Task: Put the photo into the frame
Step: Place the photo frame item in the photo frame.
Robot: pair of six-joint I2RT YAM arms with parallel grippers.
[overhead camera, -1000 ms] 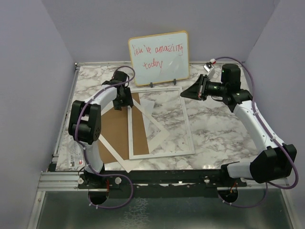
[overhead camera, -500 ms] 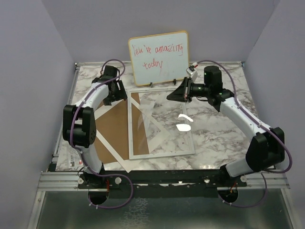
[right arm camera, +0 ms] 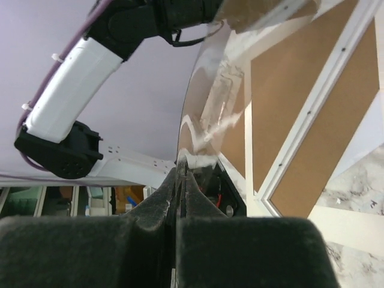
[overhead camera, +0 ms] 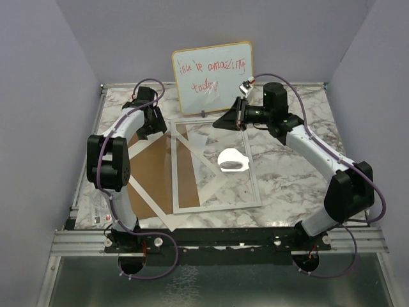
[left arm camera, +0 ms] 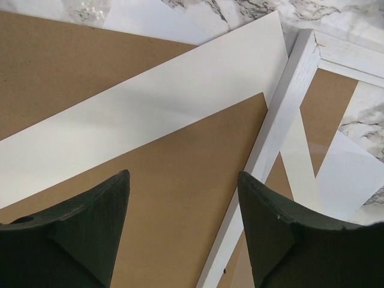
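Note:
The frame's thin white rim (overhead camera: 217,206) lies flat mid-table; it also shows in the left wrist view (left arm camera: 282,114). My right gripper (overhead camera: 217,125) is shut on the edge of the clear glossy pane (overhead camera: 233,160), held tilted over the rim's far end. The pane rises edge-on from the shut fingers in the right wrist view (right arm camera: 182,171). A plain white sheet (overhead camera: 197,142), perhaps the photo face down, lies inside the rim; no printed side shows. My left gripper (overhead camera: 156,130) is open and empty over the brown backing board (left arm camera: 174,156), just left of the rim.
The white mat (overhead camera: 148,203) lies askew on the brown backing board (overhead camera: 150,169), partly under the rim. The whiteboard with red handwriting (overhead camera: 213,77) stands at the back. Purple walls close in both sides.
My right gripper has swung left with the pane, from the far right to over the rim's far edge. A bright glare now shows on the pane. My left gripper has drawn back toward the far left.

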